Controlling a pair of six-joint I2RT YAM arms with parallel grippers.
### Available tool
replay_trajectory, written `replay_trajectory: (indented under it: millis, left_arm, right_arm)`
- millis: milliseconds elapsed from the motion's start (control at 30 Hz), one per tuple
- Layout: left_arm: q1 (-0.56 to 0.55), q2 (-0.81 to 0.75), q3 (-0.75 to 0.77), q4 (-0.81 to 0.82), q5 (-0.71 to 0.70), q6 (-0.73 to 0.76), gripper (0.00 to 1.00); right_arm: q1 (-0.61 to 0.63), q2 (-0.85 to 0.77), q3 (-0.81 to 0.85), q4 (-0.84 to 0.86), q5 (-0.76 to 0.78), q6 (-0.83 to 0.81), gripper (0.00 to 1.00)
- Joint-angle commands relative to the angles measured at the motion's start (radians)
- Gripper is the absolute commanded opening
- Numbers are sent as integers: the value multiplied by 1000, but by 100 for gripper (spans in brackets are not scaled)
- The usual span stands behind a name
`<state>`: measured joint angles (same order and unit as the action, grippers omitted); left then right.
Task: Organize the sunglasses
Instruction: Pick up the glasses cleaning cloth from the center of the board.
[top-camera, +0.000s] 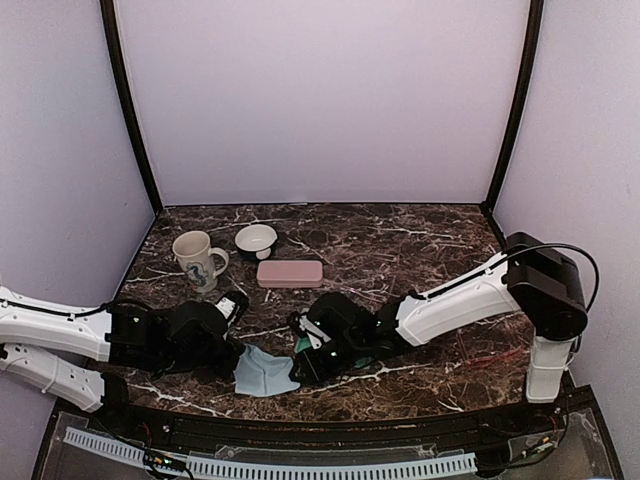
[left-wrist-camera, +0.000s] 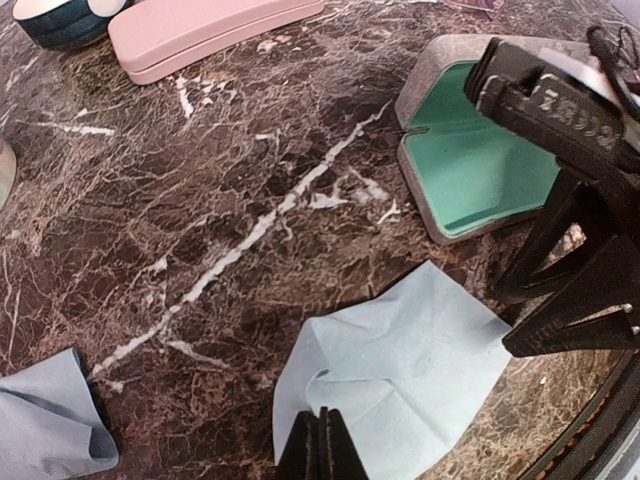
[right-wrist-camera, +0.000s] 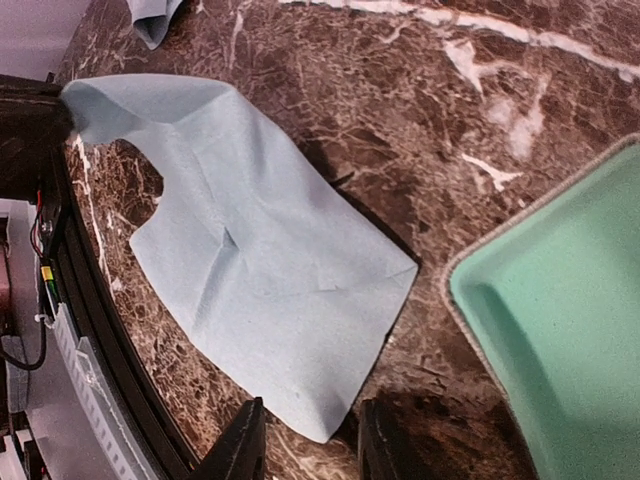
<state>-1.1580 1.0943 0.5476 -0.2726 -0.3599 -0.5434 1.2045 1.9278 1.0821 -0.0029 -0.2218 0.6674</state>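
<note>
Neither pair of sunglasses shows clearly in any view. An open grey case with a green lining (left-wrist-camera: 470, 170) lies under my right arm; it also shows in the right wrist view (right-wrist-camera: 570, 320) and the top view (top-camera: 301, 345). My left gripper (left-wrist-camera: 322, 448) is shut on the corner of a light-blue cloth (left-wrist-camera: 410, 350), which hangs partly lifted. In the top view the left gripper (top-camera: 238, 352) is at the cloth's (top-camera: 264, 372) left edge. My right gripper (right-wrist-camera: 310, 445) is open, and the cloth's (right-wrist-camera: 250, 260) near corner lies between its fingers.
A closed pink case (top-camera: 289, 273) lies mid-table, with a mug (top-camera: 198, 258) to its left and a small bowl (top-camera: 256, 240) behind it. A second light-blue cloth (left-wrist-camera: 45, 425) lies to the left. The table's front rail (right-wrist-camera: 90, 330) is close in front of the cloth.
</note>
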Motion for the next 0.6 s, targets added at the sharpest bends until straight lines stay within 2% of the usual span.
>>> replay_trajectory:
  millis: [0,567]
  left_arm:
    - [24,18,-40,47,0,-19,0]
    - [108,12,-129,150,90,-56,0]
  right_arm:
    - [14,24,52,27,-10,-31,33]
    - [13,140,196,4,-24,-76,31]
